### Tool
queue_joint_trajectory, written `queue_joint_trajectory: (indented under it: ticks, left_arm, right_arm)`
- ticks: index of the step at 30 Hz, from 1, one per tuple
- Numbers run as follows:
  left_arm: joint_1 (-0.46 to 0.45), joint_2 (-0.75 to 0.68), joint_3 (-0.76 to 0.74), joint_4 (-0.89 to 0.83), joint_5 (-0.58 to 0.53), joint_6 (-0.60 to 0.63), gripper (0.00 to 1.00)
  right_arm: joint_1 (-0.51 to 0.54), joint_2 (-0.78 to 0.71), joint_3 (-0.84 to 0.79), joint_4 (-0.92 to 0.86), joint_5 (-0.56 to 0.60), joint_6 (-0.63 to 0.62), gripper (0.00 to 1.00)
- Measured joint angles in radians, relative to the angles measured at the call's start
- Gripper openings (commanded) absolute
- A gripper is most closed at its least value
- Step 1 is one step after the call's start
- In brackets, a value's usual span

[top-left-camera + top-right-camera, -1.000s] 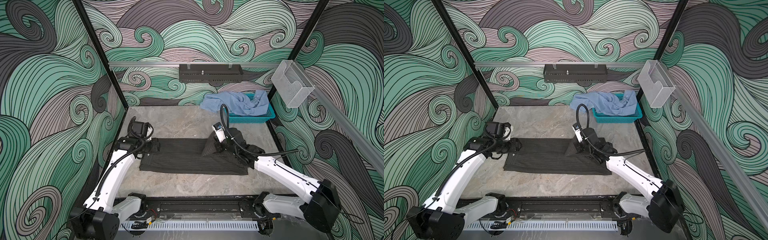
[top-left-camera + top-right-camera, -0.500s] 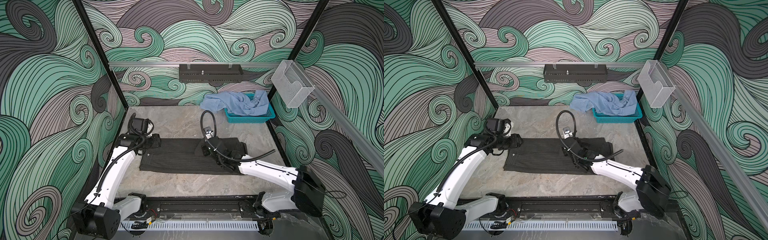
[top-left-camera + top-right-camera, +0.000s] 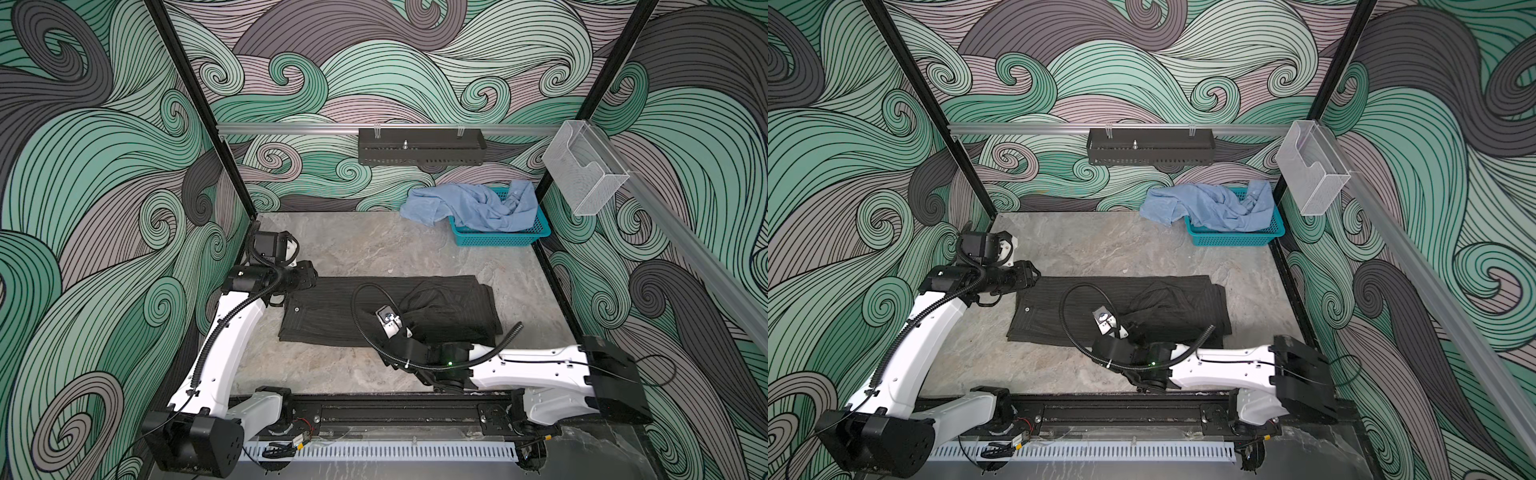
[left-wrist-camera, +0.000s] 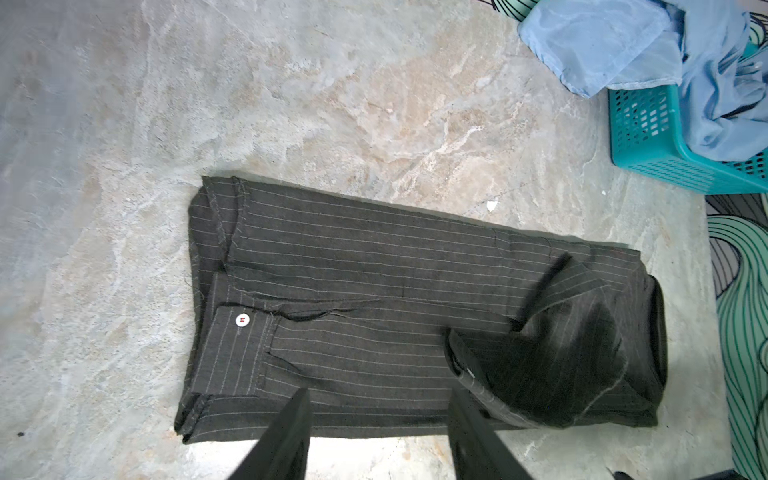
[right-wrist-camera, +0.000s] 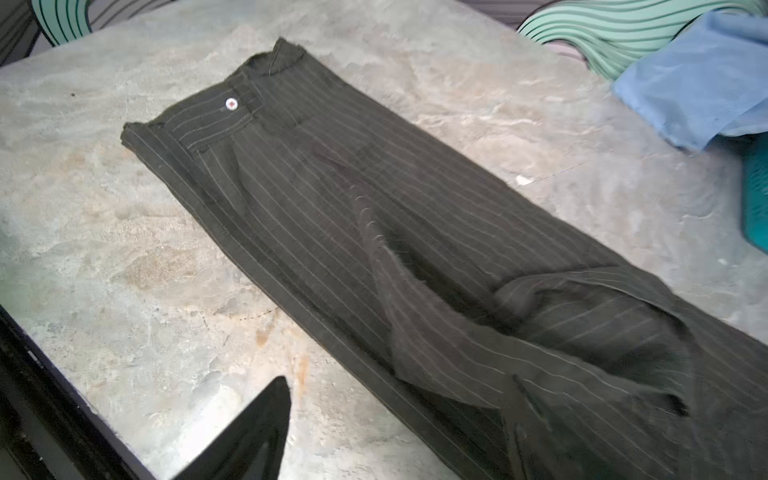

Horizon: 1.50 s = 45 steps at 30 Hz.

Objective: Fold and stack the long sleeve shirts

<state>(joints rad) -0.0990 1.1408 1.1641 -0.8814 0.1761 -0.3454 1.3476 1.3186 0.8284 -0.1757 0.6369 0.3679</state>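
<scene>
The dark pinstriped long sleeve shirt (image 3: pixel 332 307) (image 3: pixel 1050 307) lies in a long folded strip across the middle of the table, a white button (image 4: pixel 241 319) at its left end. A loose flap (image 5: pixel 540 332) lies crumpled on its right half. My left gripper (image 3: pixel 309 279) (image 4: pixel 380 415) hovers open at the strip's left end, nothing between its fingers. My right gripper (image 3: pixel 380 343) (image 5: pixel 390 424) is open at the strip's front edge, one finger over bare table, the other over cloth. The light blue long sleeve shirt (image 3: pixel 469 203) (image 3: pixel 1208 203) hangs out of the basket.
A teal perforated basket (image 3: pixel 498 237) (image 4: pixel 648 133) stands in the back right corner. A black tray (image 3: pixel 419 146) hangs on the back rail. A white mesh holder (image 3: pixel 582 174) sticks out from the right wall. The black arm rail (image 3: pixel 374 411) runs along the table's front edge.
My right gripper carried a fold of the dark shirt leftward, then swung toward the front edge, opened and let the cloth drop. The left arm has barely moved.
</scene>
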Motion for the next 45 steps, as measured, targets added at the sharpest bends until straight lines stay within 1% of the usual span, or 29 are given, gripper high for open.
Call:
queue_joint_trajectory:
  ticks: [2, 4, 5, 8, 10, 12, 14, 16, 17, 18, 22, 26, 28, 33, 39, 42, 45]
  left_arm:
    - [-0.03, 0.0, -0.033, 0.007, 0.014, -0.03, 0.56]
    - [-0.077, 0.0, -0.079, 0.017, 0.031, -0.076, 0.56]
    - [-0.104, 0.001, -0.11, 0.029, 0.048, -0.112, 0.55]
    - [-0.167, 0.009, -0.21, 0.095, 0.107, -0.235, 0.56]
    - [-0.196, 0.012, -0.299, 0.192, 0.154, -0.344, 0.57]
    - [-0.213, 0.013, -0.385, 0.292, 0.188, -0.46, 0.6]
    - [-0.217, 0.013, -0.475, 0.407, 0.212, -0.597, 0.63]
    - [-0.217, 0.01, -0.536, 0.502, 0.218, -0.724, 0.64]
    - [-0.217, 0.007, -0.56, 0.547, 0.217, -0.792, 0.67]
    - [-0.217, 0.006, -0.574, 0.581, 0.217, -0.848, 0.69]
    - [-0.218, 0.005, -0.594, 0.715, 0.21, -1.062, 0.69]
    - [-0.229, 0.012, -0.631, 0.856, 0.214, -1.25, 0.67]
    - [-0.238, 0.04, -0.637, 0.887, 0.237, -1.328, 0.66]
    - [-0.245, 0.142, -0.635, 0.893, 0.352, -1.439, 0.66]
    - [-0.249, 0.262, -0.583, 0.914, 0.451, -1.477, 0.67]
    - [-0.267, 0.32, -0.555, 0.958, 0.482, -1.486, 0.59]
    - [-0.284, 0.365, -0.552, 0.988, 0.51, -1.492, 0.43]
  right_arm:
    - [-0.023, -0.13, -0.035, -0.024, 0.016, -0.019, 0.86]
    - [-0.073, -0.244, -0.057, -0.036, 0.013, -0.036, 0.83]
    - [-0.116, -0.298, -0.066, -0.041, 0.008, -0.046, 0.82]
    - [-0.261, -0.395, -0.074, -0.067, -0.025, -0.054, 0.79]
    - [-0.349, -0.413, -0.074, -0.091, -0.064, -0.053, 0.79]
    - [-0.41, -0.408, -0.071, -0.123, -0.103, -0.05, 0.77]
    - [-0.451, -0.393, -0.066, -0.16, -0.147, -0.045, 0.77]
    - [-0.468, -0.383, -0.06, -0.187, -0.179, -0.042, 0.77]
    - [-0.476, -0.381, -0.056, -0.197, -0.194, -0.042, 0.76]
    - [-0.481, -0.381, -0.055, -0.204, -0.206, -0.041, 0.77]
    - [-0.507, -0.381, -0.035, -0.227, -0.247, -0.038, 0.76]
    - [-0.528, -0.383, -0.026, -0.238, -0.27, -0.038, 0.75]
    - [-0.534, -0.385, -0.026, -0.246, -0.275, -0.038, 0.75]
    - [-0.542, -0.395, -0.025, -0.261, -0.278, -0.04, 0.74]
    - [-0.545, -0.401, -0.021, -0.275, -0.276, -0.043, 0.74]
    - [-0.547, -0.401, -0.021, -0.285, -0.274, -0.047, 0.74]
    - [-0.554, -0.401, -0.021, -0.294, -0.271, -0.051, 0.74]
